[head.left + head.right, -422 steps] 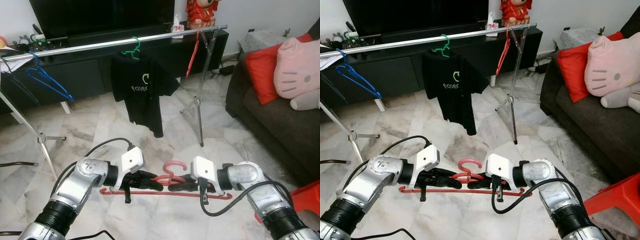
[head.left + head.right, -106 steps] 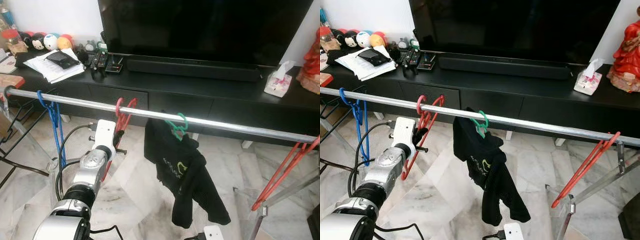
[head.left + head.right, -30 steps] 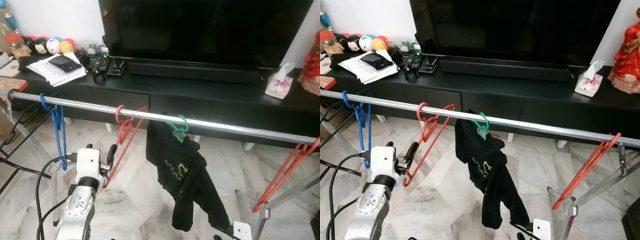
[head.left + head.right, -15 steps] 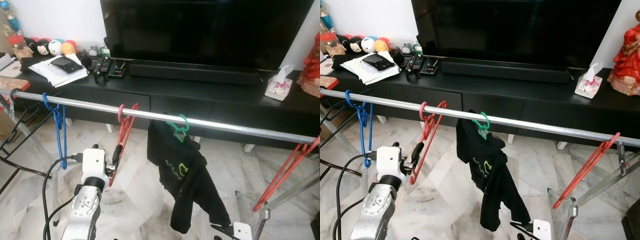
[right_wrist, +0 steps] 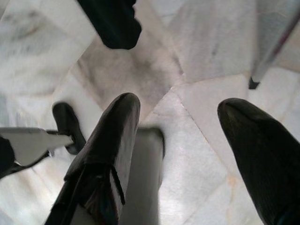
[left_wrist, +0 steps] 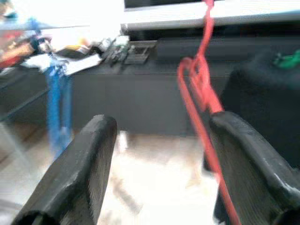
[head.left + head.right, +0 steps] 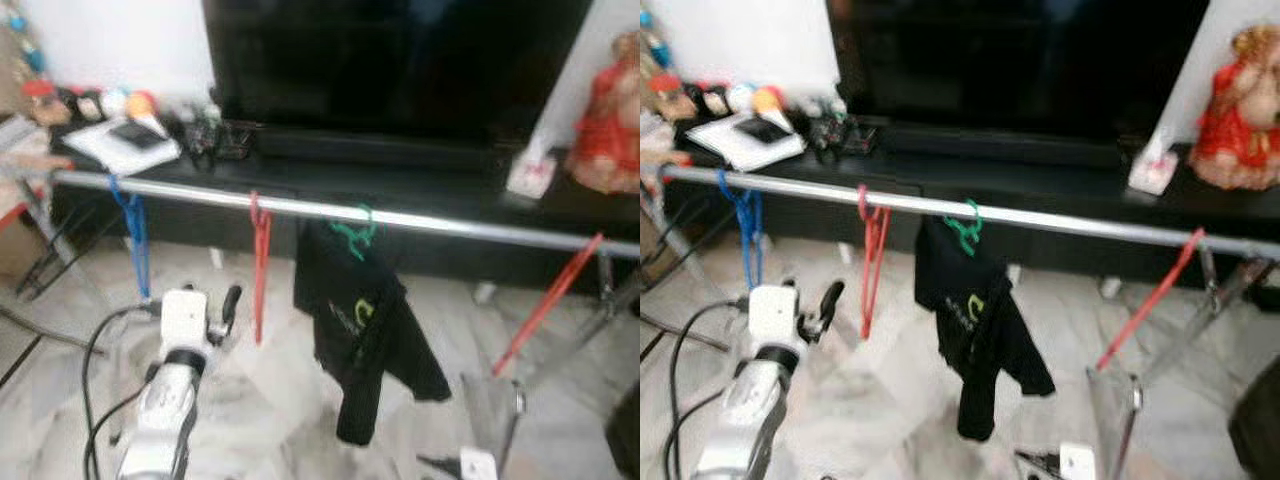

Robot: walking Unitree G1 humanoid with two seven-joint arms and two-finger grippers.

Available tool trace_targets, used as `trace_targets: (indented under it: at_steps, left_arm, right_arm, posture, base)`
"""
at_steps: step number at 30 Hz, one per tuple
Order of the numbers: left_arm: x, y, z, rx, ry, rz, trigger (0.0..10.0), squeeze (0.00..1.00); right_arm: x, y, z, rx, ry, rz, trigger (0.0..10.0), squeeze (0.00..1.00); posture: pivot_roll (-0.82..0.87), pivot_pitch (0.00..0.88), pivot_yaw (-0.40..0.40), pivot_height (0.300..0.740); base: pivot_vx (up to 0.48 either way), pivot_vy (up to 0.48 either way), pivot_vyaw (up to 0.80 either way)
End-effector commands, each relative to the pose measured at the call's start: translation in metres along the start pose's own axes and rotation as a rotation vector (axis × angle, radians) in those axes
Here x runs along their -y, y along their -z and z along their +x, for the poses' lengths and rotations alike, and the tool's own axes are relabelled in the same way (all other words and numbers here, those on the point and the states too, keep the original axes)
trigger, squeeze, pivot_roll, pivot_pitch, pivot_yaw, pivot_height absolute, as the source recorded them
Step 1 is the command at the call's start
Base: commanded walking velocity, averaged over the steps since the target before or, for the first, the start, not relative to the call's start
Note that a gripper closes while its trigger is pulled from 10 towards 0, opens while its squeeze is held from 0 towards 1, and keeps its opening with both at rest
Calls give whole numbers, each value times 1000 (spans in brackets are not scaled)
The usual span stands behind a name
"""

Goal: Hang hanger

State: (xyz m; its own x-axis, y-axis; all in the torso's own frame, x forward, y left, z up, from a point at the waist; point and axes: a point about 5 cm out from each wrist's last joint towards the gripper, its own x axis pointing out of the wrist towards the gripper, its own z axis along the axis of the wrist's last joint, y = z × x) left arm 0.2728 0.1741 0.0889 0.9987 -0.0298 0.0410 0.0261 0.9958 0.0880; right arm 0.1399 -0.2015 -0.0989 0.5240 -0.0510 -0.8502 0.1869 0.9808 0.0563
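Blurred frames. Red hanger (image 7: 260, 255) hangs by its hook on the silver rail (image 7: 420, 219), between the blue hanger (image 7: 135, 230) and the green hanger (image 7: 352, 235) carrying a black shirt (image 7: 362, 330). Left gripper (image 7: 226, 305) sits just below and beside it – fingers spread apart, holding nothing. Right gripper (image 5: 180, 154) points down at the marble floor (image 5: 197, 61) – fingers apart, nothing between them.

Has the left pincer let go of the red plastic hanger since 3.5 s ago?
Yes. The left pincer is open, now below and left of the red plastic hanger, which hangs free on the silver metal rail.
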Motion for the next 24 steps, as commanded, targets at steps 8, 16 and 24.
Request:
trace_targets:
  at_steps: [8, 16, 24]
  left_arm:
    - [-1, 4, 0, -29, -4, -11, 10000, 0]
    - [-1, 4, 1, -32, -3, -11, 10000, 0]
    - [-1, 4, 0, -35, -6, -12, 10000, 0]
  right_arm:
    - [-3, -4, 1, 10, -6, -10, 10000, 0]
    - [-5, -7, 2, 18, -8, -8, 10000, 0]
    - [-6, -10, 3, 28, -14, -12, 10000, 0]
  posture:
    - [-68, 9, 1, 740]
    - [-70, 20, 5, 740]
    - [-69, 21, 4, 740]
  base:
    - [-272, 0, 0]
    - [-274, 0, 0]
    - [-273, 0, 0]
